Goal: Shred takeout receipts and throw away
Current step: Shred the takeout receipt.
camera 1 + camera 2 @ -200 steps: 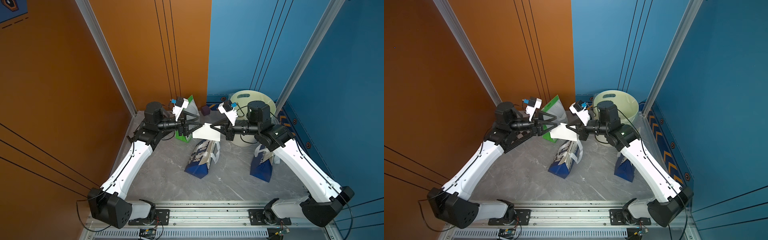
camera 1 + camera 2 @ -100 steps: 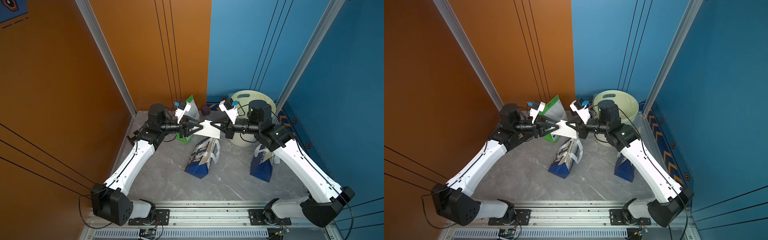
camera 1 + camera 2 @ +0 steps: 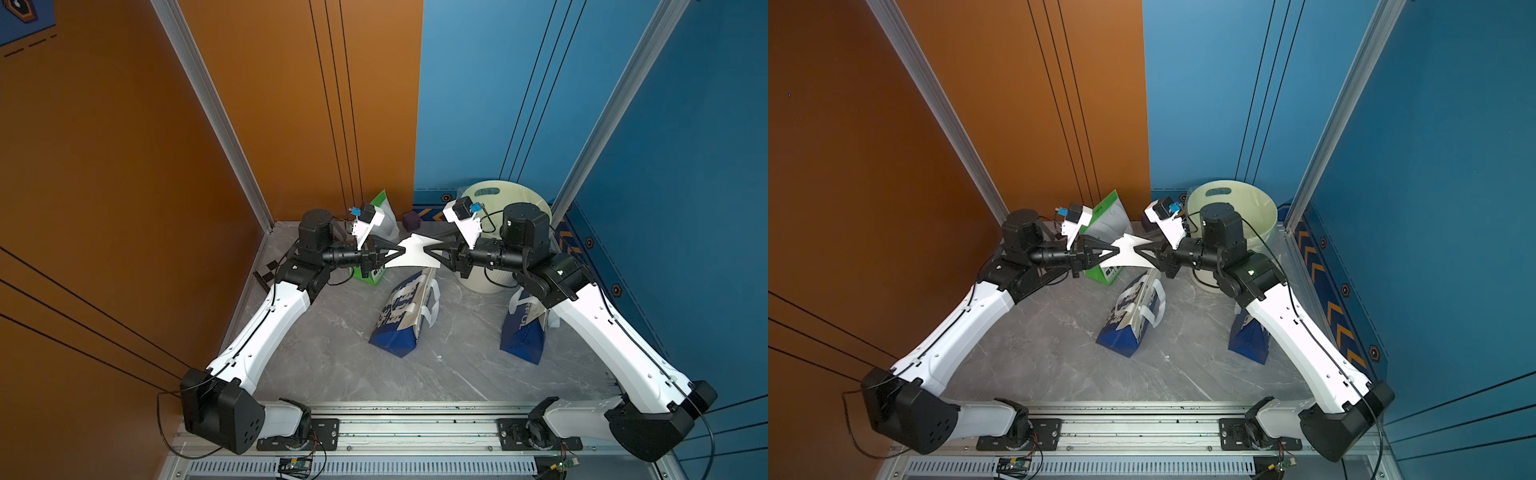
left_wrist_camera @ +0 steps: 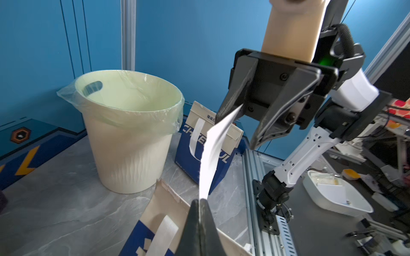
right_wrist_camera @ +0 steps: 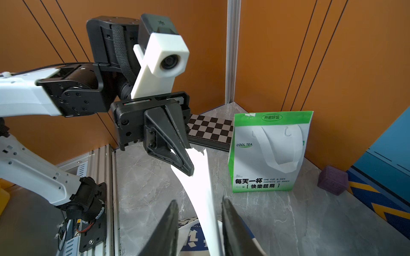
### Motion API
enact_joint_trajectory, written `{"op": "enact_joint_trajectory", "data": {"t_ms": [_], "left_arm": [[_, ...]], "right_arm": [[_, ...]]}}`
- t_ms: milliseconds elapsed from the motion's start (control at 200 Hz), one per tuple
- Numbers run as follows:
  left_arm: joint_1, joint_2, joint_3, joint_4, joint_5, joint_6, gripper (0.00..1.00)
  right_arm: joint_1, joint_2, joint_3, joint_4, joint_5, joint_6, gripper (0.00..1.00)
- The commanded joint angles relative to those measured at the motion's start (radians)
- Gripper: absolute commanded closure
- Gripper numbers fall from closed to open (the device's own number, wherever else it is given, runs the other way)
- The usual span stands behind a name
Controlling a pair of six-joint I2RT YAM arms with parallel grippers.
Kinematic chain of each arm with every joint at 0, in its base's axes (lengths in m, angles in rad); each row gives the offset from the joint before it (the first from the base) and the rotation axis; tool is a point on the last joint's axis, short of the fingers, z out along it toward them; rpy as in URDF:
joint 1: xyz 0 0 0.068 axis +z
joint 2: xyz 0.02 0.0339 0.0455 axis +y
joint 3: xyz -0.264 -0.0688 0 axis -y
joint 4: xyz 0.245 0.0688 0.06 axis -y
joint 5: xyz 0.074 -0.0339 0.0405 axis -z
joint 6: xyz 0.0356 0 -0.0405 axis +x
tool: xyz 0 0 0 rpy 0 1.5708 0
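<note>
Pinching the takeout receipt (image 5: 199, 184) with only the left end effector (image 5: 189, 171), right end effector (image 4: 235, 132) parted, risks dropping it.

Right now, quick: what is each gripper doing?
Left gripper: closed, pinching the white receipt.
Right gripper: open, the receipt's end against one finger, not clamped.

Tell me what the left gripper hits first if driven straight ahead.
Probably the right gripper, open, facing the left gripper tip to tip, only the pinched receipt between them; height alignment is unclear.
</note>
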Motion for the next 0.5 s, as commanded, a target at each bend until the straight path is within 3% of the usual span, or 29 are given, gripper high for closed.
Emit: {"op": "enact_joint_trajectory", "data": {"t_ms": [0, 100, 175, 230, 365, 495], "left_arm": [[-0.068, -0.031, 0.063, -0.255, -0.175, 0.314, 1.0], [-0.094, -0.037, 0.07, -0.285, -0.207, 0.391, 1.0], [-0.112, -0.043, 0.075, -0.299, -0.225, 0.433, 1.0], [-0.124, -0.046, 0.079, -0.314, -0.233, 0.46, 1.0], [-0.132, -0.045, 0.084, -0.315, -0.234, 0.48, 1.0], [-0.136, -0.043, 0.089, -0.316, -0.231, 0.488, 1.0]], "right_arm": [[0.002, -0.033, 0.012, -0.045, 0.068, -0.02, 0.39], [0.01, -0.007, 0.042, -0.071, 0.077, -0.03, 0.23], [0.016, 0.013, 0.067, -0.103, 0.084, -0.049, 0.18], [0.019, 0.032, 0.091, -0.134, 0.063, -0.059, 0.19], [0.041, 0.063, 0.129, -0.19, 0.009, -0.081, 0.35], [0.058, 0.076, 0.141, -0.23, 0.031, -0.105, 0.4]]}}
